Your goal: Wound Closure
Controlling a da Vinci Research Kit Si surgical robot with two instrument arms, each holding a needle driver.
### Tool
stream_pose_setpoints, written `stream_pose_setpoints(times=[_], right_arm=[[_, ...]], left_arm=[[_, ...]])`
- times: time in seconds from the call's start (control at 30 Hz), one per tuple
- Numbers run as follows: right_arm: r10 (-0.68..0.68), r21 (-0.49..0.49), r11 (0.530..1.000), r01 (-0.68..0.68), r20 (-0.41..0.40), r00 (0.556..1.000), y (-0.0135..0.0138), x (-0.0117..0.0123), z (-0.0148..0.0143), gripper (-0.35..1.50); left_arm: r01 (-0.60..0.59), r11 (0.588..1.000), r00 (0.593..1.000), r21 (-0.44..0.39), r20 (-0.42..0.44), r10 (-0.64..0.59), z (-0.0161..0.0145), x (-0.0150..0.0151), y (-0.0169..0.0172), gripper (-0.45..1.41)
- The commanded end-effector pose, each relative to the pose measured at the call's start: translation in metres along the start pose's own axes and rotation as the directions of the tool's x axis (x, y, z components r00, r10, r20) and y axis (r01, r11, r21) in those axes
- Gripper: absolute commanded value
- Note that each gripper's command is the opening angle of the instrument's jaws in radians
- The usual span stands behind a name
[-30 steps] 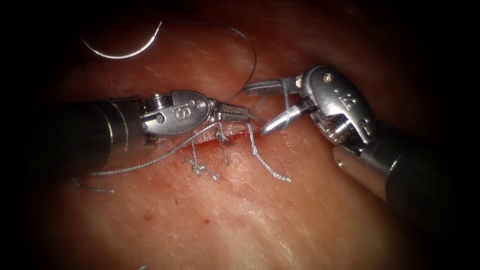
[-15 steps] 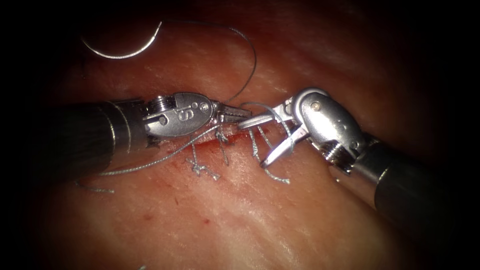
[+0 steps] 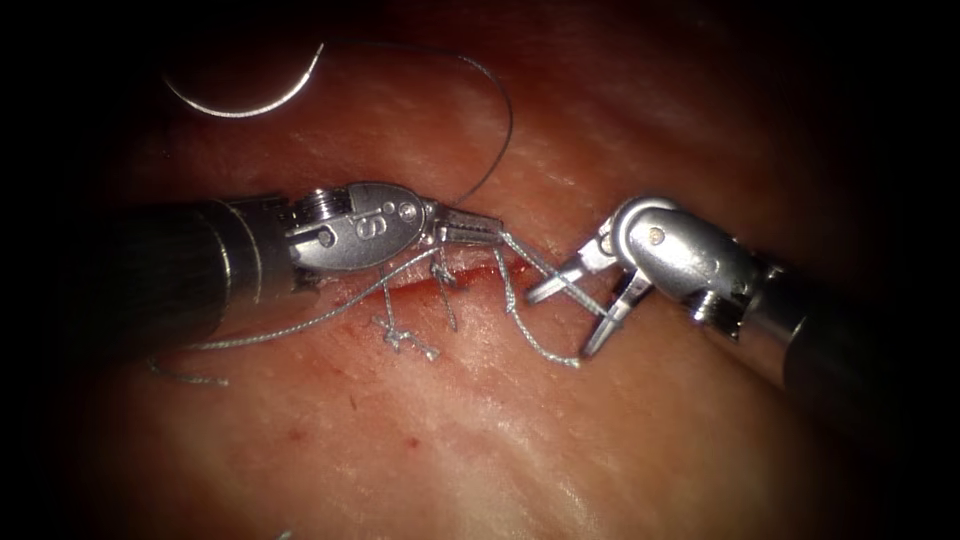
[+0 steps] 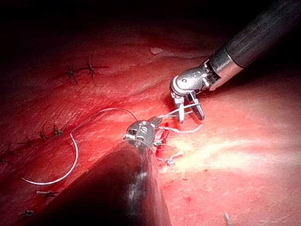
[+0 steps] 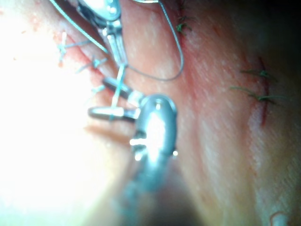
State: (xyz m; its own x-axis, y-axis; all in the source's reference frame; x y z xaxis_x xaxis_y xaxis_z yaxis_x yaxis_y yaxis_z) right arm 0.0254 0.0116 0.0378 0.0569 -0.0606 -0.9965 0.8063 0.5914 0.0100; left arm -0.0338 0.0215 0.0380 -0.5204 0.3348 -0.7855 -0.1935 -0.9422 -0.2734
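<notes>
The left tool (image 3: 470, 228) lies over the cut (image 3: 470, 274), its jaws shut on the thread (image 3: 545, 268). That strand runs taut to the right and crosses the open jaws of the right tool (image 3: 560, 322), which holds nothing and sits just right of the cut. The curved needle (image 3: 240, 102) lies loose on the tissue at the far upper left, not in the tissue; its thread arcs over to the left tool. In the left wrist view the needle (image 4: 61, 174) rests beside the left tool (image 4: 155, 123), and the right tool (image 4: 188, 104) faces it. The right tool's fingers (image 5: 104, 112) straddle the strand.
Tied stitches with cut ends (image 3: 402, 338) sit on the cut below the left tool. A loose thread tail (image 3: 545, 348) lies under the right tool's jaws. A long strand (image 3: 300, 325) trails to the lower left. Older stitches (image 4: 80, 70) mark the tissue farther away.
The right tool swung in toward the left tool's jaws, then drew back down and to the right with its jaws still open. The strand between the tools has straightened. The left tool and needle stayed.
</notes>
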Motion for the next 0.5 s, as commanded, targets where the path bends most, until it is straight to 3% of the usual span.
stream_pose_setpoints(times=[0.03, 0.5], right_arm=[[-0.002, 0.014, 1.000, 0.002, 0.011, 1.000, 0.0004, -0.0008, 0.0004, 0.49], [-0.007, 0.040, 0.999, 0.004, 0.085, 0.996, 0.0009, -0.0025, 0.0027, 0.46]], left_arm=[[-0.002, 1.000, 1.000, 0.001, -0.002, 0.002, 0.0007, -0.0001, -0.0003, -0.45], [-0.005, 1.000, 1.000, -0.001, -0.003, 0.005, 0.0004, -0.0002, 0.0001, -0.45]])
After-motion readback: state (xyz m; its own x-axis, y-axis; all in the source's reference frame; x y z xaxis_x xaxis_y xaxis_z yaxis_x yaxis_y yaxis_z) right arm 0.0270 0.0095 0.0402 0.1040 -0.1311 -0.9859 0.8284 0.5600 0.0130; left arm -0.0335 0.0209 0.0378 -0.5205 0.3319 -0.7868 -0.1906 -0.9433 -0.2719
